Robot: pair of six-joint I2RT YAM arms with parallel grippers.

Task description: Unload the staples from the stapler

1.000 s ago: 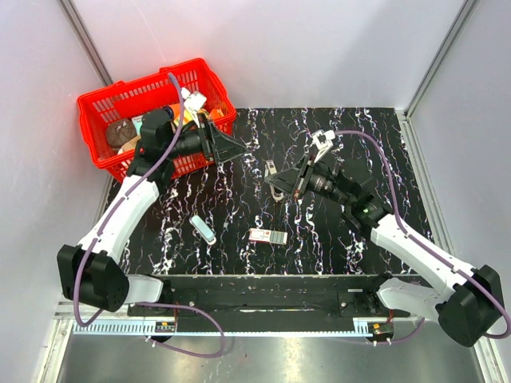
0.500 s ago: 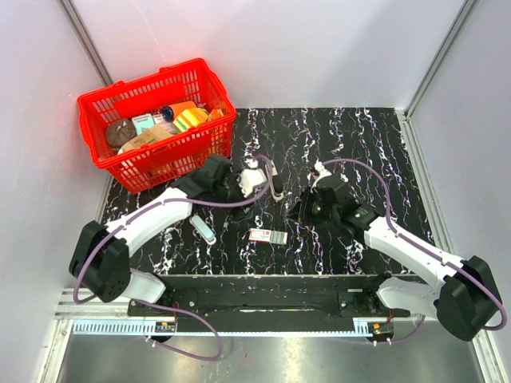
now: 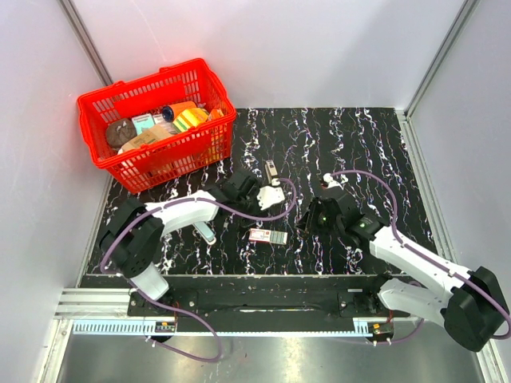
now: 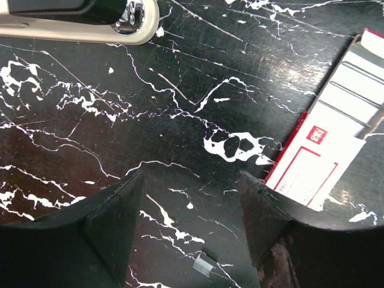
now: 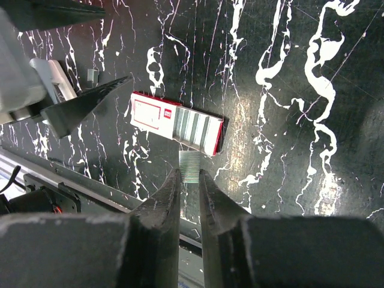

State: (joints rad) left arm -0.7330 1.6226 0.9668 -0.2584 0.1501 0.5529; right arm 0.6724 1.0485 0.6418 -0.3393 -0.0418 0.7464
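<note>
Top view first: the stapler (image 3: 271, 169) lies by itself on the black marbled table (image 3: 375, 152), toward the far middle, just beyond the left gripper. It is tiny from up here, so I can't tell whether its magazine is empty. Both arms bend low over the near middle, around the red-and-white box (image 3: 267, 236). A pale bar (image 3: 204, 230) lies to the left of the box. Far left, the red basket (image 3: 172, 159) holds a jumble: something orange, something yellow-green, a teal packet, a brown lump.

Over to the left wrist view: the left gripper (image 4: 191, 180) hangs just above bare table, fingers spread wide and holding nothing. The box sits just to one side with its tray slid out, grey strips packed inside.

Now the right wrist view, and here's the action. The right gripper (image 5: 189, 174) has its fingers pinched on a short silvery strip of staples (image 5: 190, 163), right beside the open end of the box tray. Rows of staples lie side by side in the tray.

So, the call: with a strip out in the fingers and the stapler set aside, the unloading looks largely done. What's left appears to be setting that strip down, likely in or beside the tray.
</note>
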